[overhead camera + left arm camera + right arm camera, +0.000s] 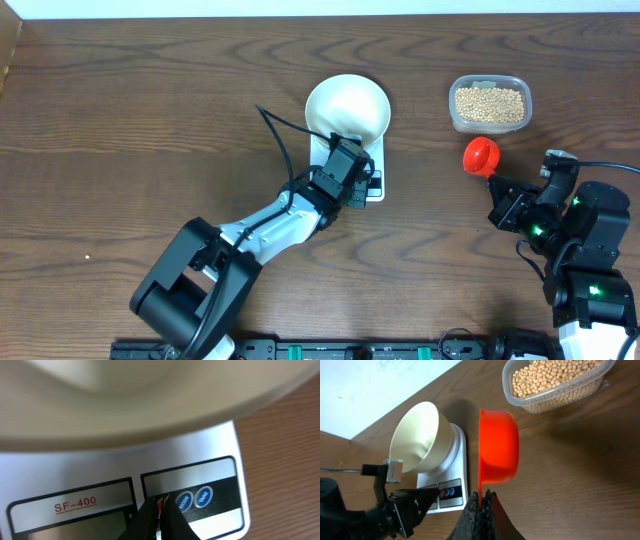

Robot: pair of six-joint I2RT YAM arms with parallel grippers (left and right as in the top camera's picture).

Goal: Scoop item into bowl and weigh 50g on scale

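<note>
The round button (184, 500) of the scale (200, 445) is to be pressed squarely by the closed left gripper (160, 503), clear of the bowl (348, 108), while the red scoop (497, 445) is held clamped in the right gripper (481, 497).

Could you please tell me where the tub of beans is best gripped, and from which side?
Probably the rim of the tub, on its near long wall, coming from above with one finger inside and one outside: it stands upright, open-topped, and looks too wide to span.

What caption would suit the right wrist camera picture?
Right fingers shut on a red scoop, with the empty white bowl on the scale and a tub of beans beyond.
</note>
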